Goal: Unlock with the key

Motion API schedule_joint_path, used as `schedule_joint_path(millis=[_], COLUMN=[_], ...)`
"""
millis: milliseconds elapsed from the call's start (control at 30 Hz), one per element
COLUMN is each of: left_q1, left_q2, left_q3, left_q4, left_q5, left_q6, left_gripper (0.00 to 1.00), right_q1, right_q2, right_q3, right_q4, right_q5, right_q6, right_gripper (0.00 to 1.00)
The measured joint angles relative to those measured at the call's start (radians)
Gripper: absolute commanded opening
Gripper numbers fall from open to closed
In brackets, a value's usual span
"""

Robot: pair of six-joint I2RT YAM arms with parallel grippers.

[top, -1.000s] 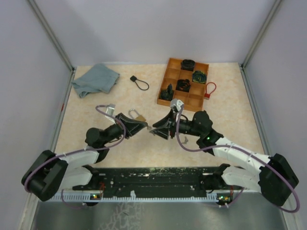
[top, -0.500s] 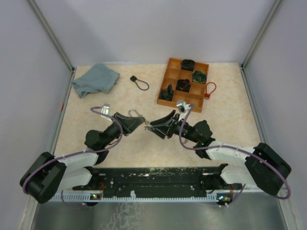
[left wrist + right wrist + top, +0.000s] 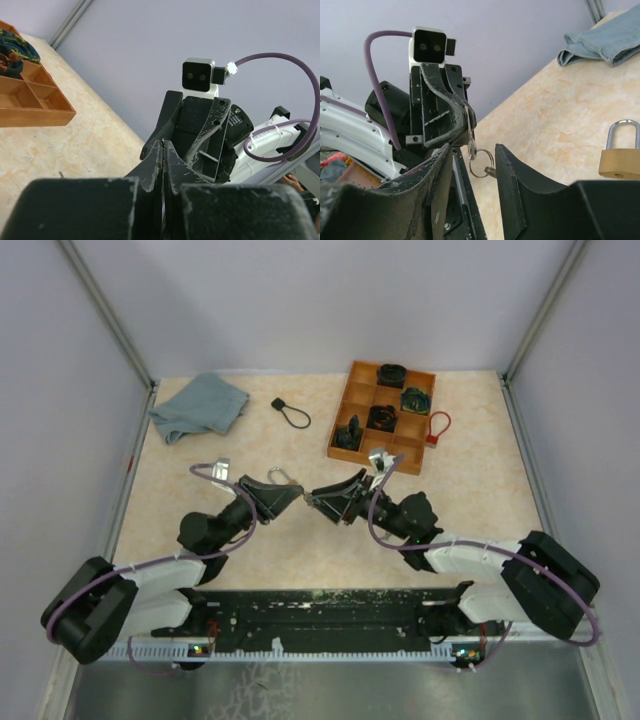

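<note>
from the right wrist, leftmost: left gripper (image 3: 469,117) squeezed shut on the key (image 3: 470,136), seen thin and edge-on, long axis up-down in this view. just below the tips, ring (image 3: 481,164) dangling free with a small piece hung on it. around that ring, right gripper (image 3: 473,148) with jaws parted, one finger to either side, touching nothing as far as visible. far right, padlock (image 3: 619,162) flat on the table (image 3: 555,115), apart from both pincers, shackle pointing away, keyhole end toward this camera. from above, sits just beyond the left fingers, so nearer the left arm. probably calls for turning the key's axis into line with that keyhole end.
</note>
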Motion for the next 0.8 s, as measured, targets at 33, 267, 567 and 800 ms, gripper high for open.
schedule_joint_path(millis=[33, 267, 567, 800], left_q1=[-0.002, -0.013, -0.019, -0.023], left_q2=[0.000, 0.002, 0.002, 0.002], left_q3=[0.000, 0.000, -0.001, -0.004], left_q4=[0.000, 0.015, 0.023, 0.023], left_q5=[-0.003, -0.015, -0.031, -0.035], left_q6=[0.000, 0.000, 0.000, 0.000], left_gripper=[0.00, 0.00, 0.00, 0.00], right_q1=[0.000, 0.006, 0.009, 0.010], right_q2=[0.007, 0.066, 0.076, 0.076], right_q3=[0.000, 0.001, 0.001, 0.001], right_q4=[0.001, 0.039, 0.123, 0.149], right_q5=[-0.001, -0.016, -0.016, -0.017], right_q6=[0.000, 0.014, 0.027, 0.028], right_gripper=[0.39, 0.31, 0.31, 0.23])
